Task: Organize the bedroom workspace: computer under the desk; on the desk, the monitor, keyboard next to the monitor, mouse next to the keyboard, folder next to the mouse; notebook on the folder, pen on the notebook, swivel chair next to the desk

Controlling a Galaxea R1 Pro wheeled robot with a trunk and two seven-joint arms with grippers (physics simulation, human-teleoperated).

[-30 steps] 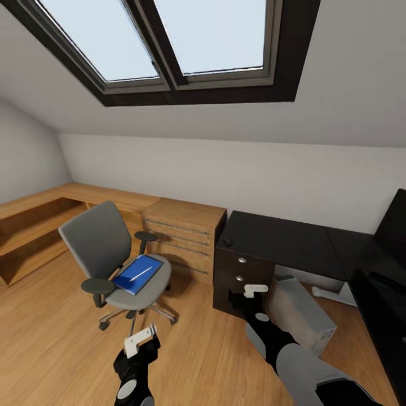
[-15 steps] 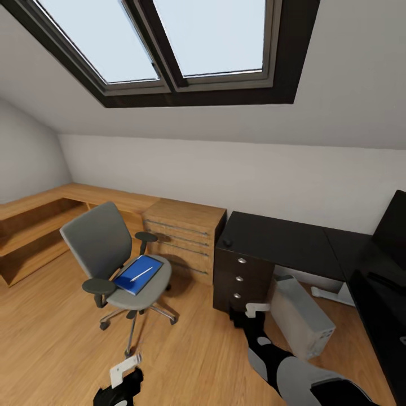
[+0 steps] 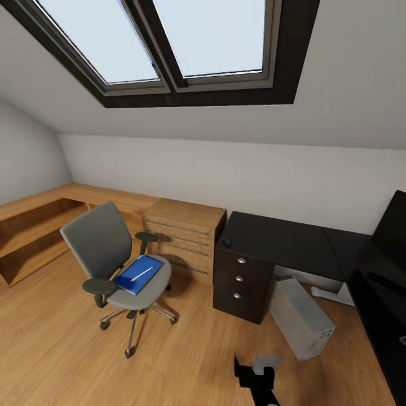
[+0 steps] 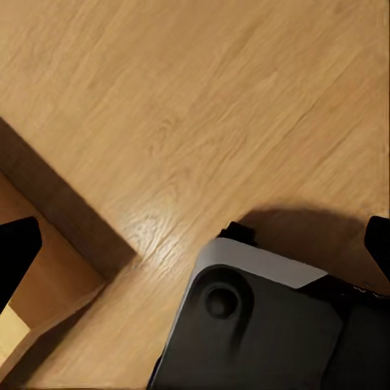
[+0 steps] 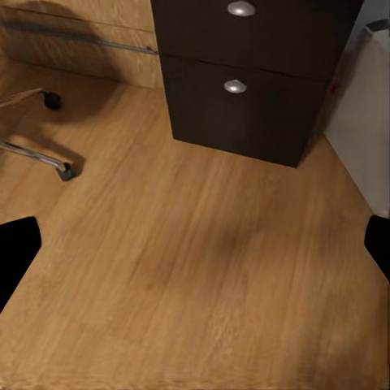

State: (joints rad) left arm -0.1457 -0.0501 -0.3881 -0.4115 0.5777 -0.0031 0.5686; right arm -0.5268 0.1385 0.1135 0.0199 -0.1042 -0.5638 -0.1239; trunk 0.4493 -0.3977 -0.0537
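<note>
The grey swivel chair [image 3: 104, 248] stands on the floor left of the black desk [image 3: 282, 239]. On its seat lies the blue folder [image 3: 135, 276] with the white pen [image 3: 141, 274] across it. I cannot make out the notebook or the keyboard. The small dark mouse [image 3: 227, 243] rests on the desk's near left corner. The light-grey computer [image 3: 301, 316] sits askew on the floor beside the drawer unit [image 5: 244, 89]. The monitor [image 3: 395, 225] shows at the right edge. My right gripper [image 3: 260, 366] hangs low and open [image 5: 195, 252] over bare floor. My left gripper [image 4: 195, 252] is open above the floor.
A light wooden chest [image 3: 183, 237] and a long wooden bench [image 3: 39, 220] line the wall behind the chair. A white object [image 3: 332, 294] lies on the floor under the desk. The chair's chrome legs and casters [image 5: 53, 100] are near my right gripper. My own base [image 4: 260, 325] is below the left gripper.
Both arms have dropped. The left gripper has sunk out of the head view, and the right gripper has come down from the drawer unit to the bottom edge.
</note>
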